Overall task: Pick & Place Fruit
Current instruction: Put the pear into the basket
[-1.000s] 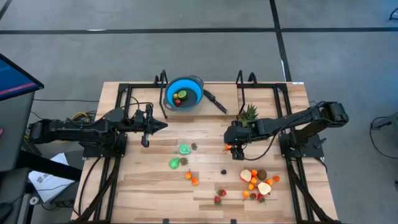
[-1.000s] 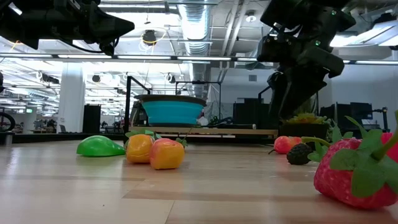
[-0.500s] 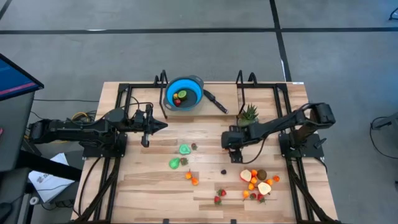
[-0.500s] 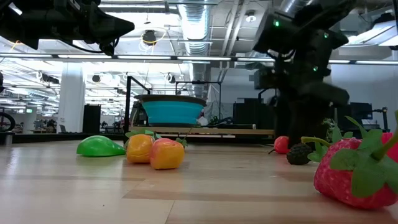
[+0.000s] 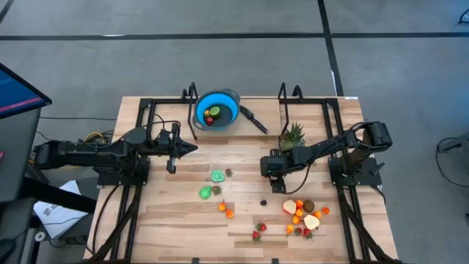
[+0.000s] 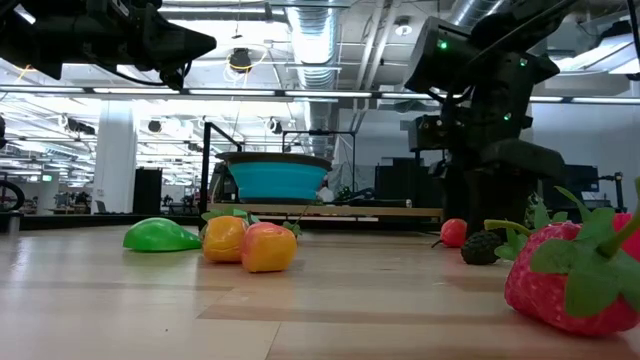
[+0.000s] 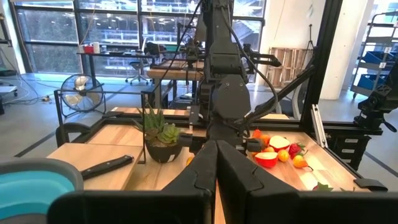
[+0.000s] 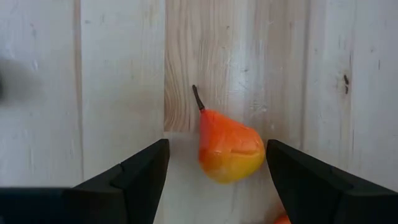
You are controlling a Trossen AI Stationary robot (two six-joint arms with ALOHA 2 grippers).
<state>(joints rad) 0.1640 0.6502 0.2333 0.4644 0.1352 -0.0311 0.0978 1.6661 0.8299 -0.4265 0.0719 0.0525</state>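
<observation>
A small orange-red pear (image 8: 229, 146) with a dark stem lies on its side on the wooden table (image 5: 161, 220). My right gripper (image 8: 216, 152) is open and points steeply down over it, one finger on either side; whether the nearer fingertip (image 8: 283, 168) touches it, I cannot tell. In the low view the pear (image 6: 453, 232) shows beside that gripper (image 6: 490, 205). My left gripper (image 5: 192, 148) is shut and held level above the table's left half. More toy fruit lies around: green pieces (image 5: 218, 176), orange pieces (image 5: 226, 210), strawberries (image 5: 259, 231) and a cluster (image 5: 304, 216).
A blue bowl (image 5: 217, 110) at the far middle holds a few fruits, with a black knife (image 5: 255, 119) beside it. A spiky green plant (image 5: 294, 134) stands just behind my right gripper. Black frame rails (image 5: 146, 117) run along both sides of the table.
My right gripper has come down toward the table over the orange-red pear, shifting slightly toward the table's left edge and tipping steeper. Its fingers have stayed open. The pear has not moved.
</observation>
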